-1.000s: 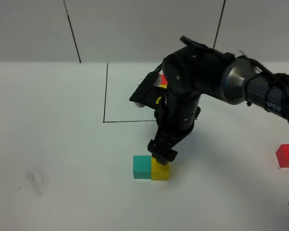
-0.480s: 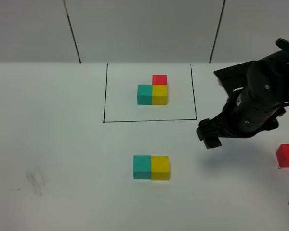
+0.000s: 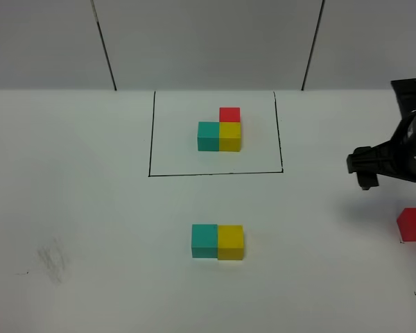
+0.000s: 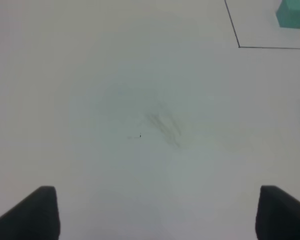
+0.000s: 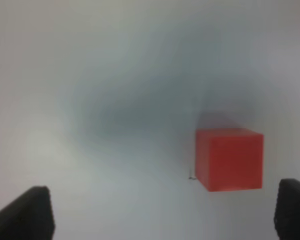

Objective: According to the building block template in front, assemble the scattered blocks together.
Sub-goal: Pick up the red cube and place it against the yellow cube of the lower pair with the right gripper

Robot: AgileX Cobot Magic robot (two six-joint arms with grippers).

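Near the red cube (image 3: 413, 224), the right claw (image 3: 365, 179) is hovering released, seemingly because the joined teal and yellow cubes (image 3: 218, 241) are lacking it; the left claw (image 4: 150, 215) is idling, spread empty.

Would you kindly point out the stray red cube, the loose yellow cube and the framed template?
Stray red cube (image 5: 235, 160), right wrist view, middle of its largest visible face.
Loose yellow cube (image 3: 231, 232), exterior high view, top face.
Framed template (image 3: 229, 129), exterior high view, its yellow cube.
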